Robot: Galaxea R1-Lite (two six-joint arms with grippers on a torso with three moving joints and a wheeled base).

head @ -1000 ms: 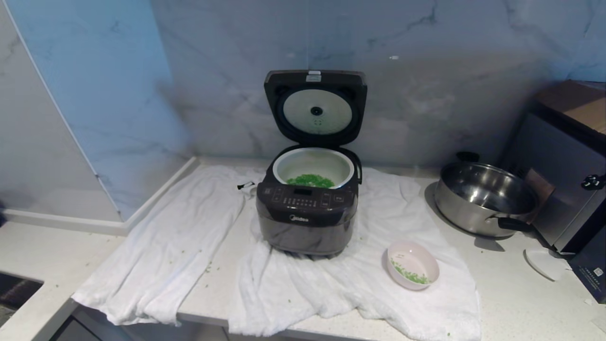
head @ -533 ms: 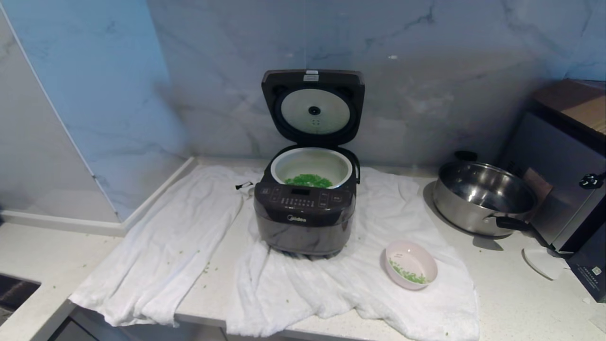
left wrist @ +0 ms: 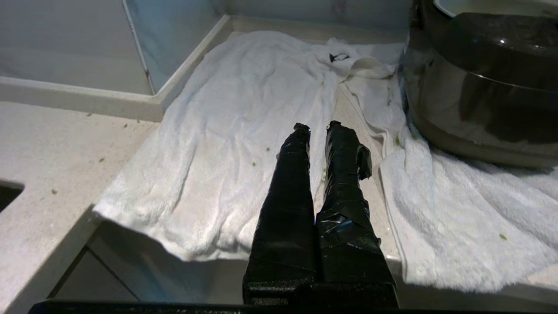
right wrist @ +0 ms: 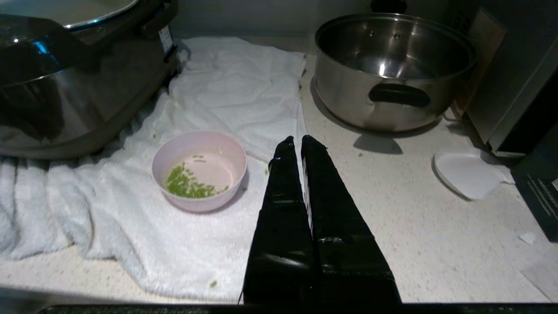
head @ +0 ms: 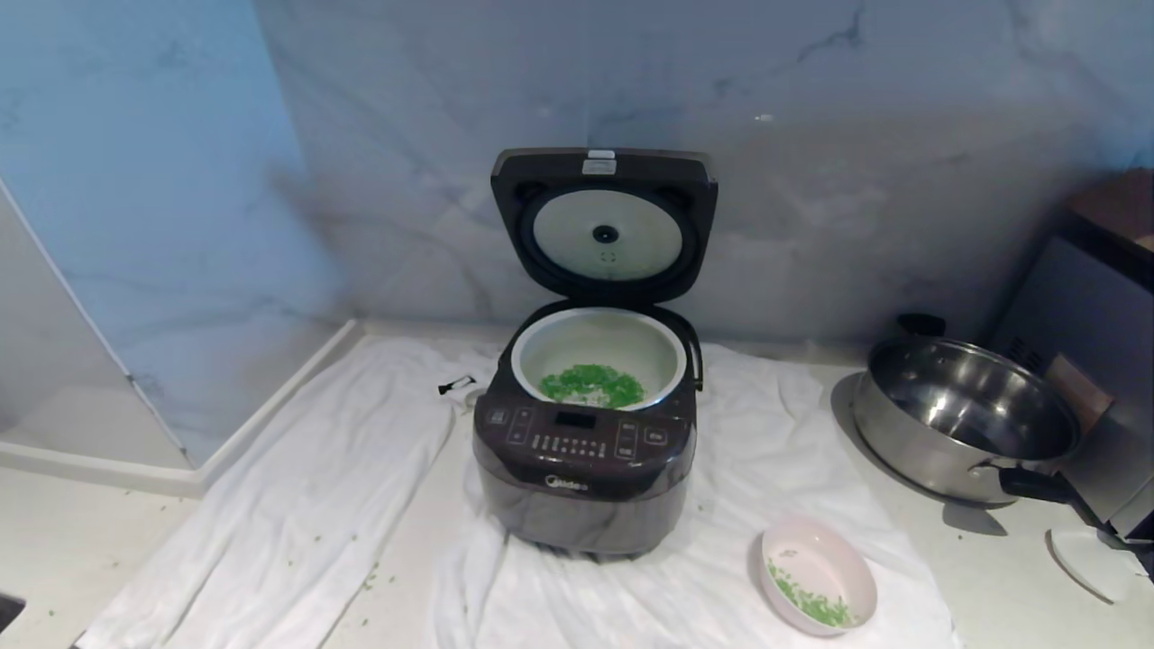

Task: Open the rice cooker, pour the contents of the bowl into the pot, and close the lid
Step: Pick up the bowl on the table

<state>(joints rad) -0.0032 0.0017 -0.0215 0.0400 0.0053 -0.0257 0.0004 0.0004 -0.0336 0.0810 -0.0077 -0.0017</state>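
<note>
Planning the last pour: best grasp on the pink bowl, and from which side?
Pinch the thin rim of the pink bowl, one finger inside the wall, coming from above on its side away from the rice cooker. The bowl sits upright and open on the white towel, the green bits lie low inside, and the right gripper is beside it, probably the nearer arm.

Left tool (left wrist: pixel 317 127): two long tapering fingers wrapped in glossy, wrinkled black tape, loose flap on one. Right tool (right wrist: pixel 300 140): same black taped wrapping, smoother, narrowing to slim tips.
</note>
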